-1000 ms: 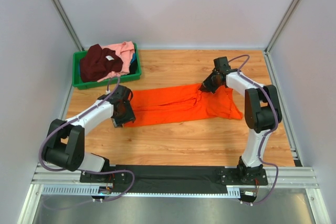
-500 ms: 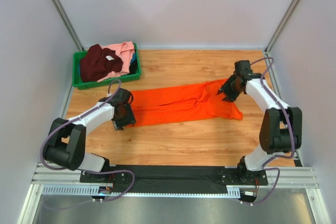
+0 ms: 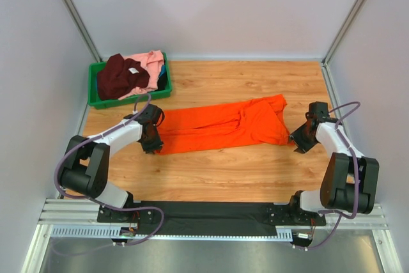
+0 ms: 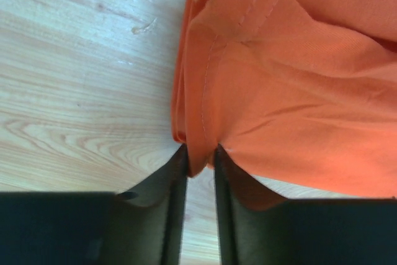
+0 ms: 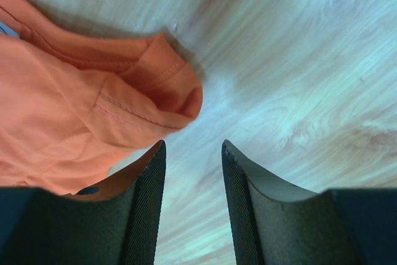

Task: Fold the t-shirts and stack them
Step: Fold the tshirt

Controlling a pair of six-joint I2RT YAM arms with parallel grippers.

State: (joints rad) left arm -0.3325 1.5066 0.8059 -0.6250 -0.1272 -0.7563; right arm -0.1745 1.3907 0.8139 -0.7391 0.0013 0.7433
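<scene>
While the left pincer (image 4: 200,154) nips its end, the orange t-shirt (image 3: 220,126) stretches left-right, right pincer (image 5: 193,146) agape.

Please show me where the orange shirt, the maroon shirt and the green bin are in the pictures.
orange shirt (image 3: 217,127): top view, middle of the spread cloth.
maroon shirt (image 3: 121,78): top view, middle of its crumpled cloth.
bin (image 3: 105,102): top view, its near green wall.

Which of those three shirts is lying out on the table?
The orange t-shirt, stretched across the wooden table; the maroon t-shirt and the pink t-shirt sit bunched in the green bin.
</scene>
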